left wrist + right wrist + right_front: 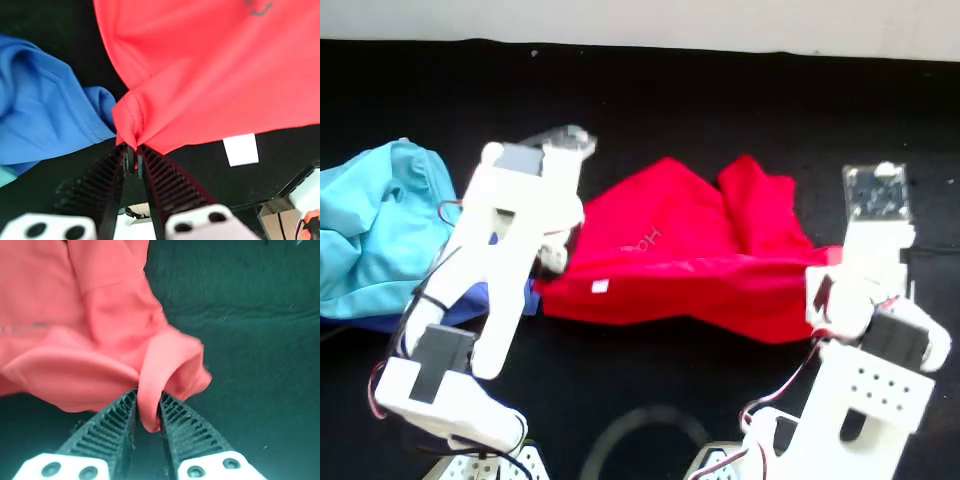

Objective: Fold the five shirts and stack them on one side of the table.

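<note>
From the high view, a red shirt (690,260) lies crumpled across the middle of the black surface (670,110), stretched between two white arms. The left end effector (552,262) meets one end of the garment and the right end effector (825,285) meets the other. A turquoise shirt (375,235) sits bunched at the left arm's side of the surface, with a blue shirt (470,300) showing from beneath that arm, just beside the red one. A pale wall (720,20) runs along the far edge, and a loop of cable (620,440) rests near the arm bases. In the left wrist view, the left end effector (134,155) is pinched tight on a gathered corner of the red shirt (210,75), its ribbed black fingers (165,180) nearly meeting on the cloth. A white label (241,149) hangs at the hem nearby, and the blue shirt (45,115) is folded up against the gripped corner over the dark surface (50,25). In the right wrist view, the right end effector (148,412) is clamped on a rolled fold of the red shirt (75,330), a tongue of fabric squeezed down between its fingers (187,425), with the dark surface (240,315) spread beyond the cloth.
</note>
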Available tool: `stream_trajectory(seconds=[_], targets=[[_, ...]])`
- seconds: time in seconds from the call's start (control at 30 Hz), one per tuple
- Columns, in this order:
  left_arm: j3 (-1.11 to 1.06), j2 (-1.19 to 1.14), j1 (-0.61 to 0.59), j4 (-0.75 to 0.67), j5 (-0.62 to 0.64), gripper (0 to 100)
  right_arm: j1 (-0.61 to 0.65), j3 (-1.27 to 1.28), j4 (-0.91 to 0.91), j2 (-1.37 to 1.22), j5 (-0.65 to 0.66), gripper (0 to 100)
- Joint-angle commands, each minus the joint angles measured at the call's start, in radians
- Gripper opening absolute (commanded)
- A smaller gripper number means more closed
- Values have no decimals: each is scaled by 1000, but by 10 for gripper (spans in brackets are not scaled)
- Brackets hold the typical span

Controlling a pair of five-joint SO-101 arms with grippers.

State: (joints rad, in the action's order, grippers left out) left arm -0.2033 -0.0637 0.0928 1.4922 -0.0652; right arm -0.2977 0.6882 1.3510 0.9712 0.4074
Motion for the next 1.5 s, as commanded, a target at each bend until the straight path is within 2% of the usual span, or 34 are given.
stream_trajectory(seconds=[0.0,0.1,0.33,0.5,0.63,0.7,0.83,0.97,1.13,1.23,1.47], targets=[[-59,-1,-10,-12,0,13,13,77,-16,145,-6,6],[-77,-1,-12,38,-72,21,13,143,-15,251,-5,6],[-5,24,-42,226,-189,205,13,271,-7,341,-5,6],[99,68,-56,235,-273,210,13,268,16,343,-5,6],[-41,82,48,229,-427,210,13,268,16,343,-5,6],[-137,82,84,170,-497,209,13,268,19,343,-5,6],[-302,82,85,-98,-525,167,13,268,19,343,-5,6],[-415,82,85,-252,-516,161,13,268,19,343,-5,6],[-458,71,84,-416,-425,162,16,268,19,340,-5,6],[-460,70,74,-453,-413,162,16,268,19,340,-5,6],[-461,70,74,-391,-416,162,15,268,21,340,-5,6]])
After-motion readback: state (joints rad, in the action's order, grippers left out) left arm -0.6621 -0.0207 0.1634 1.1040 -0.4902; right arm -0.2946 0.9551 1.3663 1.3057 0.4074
